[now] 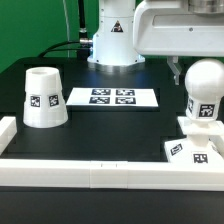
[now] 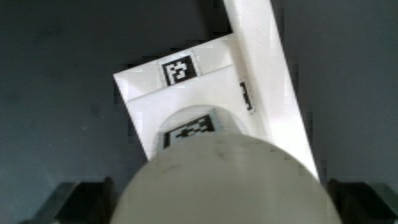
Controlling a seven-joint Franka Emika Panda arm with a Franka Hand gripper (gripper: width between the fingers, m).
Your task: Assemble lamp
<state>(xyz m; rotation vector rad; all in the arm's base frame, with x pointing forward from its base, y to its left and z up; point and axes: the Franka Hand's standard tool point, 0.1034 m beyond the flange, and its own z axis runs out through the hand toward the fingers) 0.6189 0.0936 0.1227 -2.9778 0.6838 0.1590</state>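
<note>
Lamp bulb [image 1: 205, 85] upright over flat base [image 1: 185, 152], jaws pinching bulb, black-and-white square tags [image 1: 203, 108] on both, shade [image 1: 43, 97] well apart

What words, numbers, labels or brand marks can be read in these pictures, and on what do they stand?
Readable text: none in either view.
Signs: only black-and-white square tags, which are patterns and not letters, on the shade, the bulb, the base and the marker board, and a triangular warning label on the robot's base.

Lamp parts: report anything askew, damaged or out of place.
Nothing stands out. The shade stands upright, apart from the others; the bulb is upright over the base by the wall. No damage shows.
</note>
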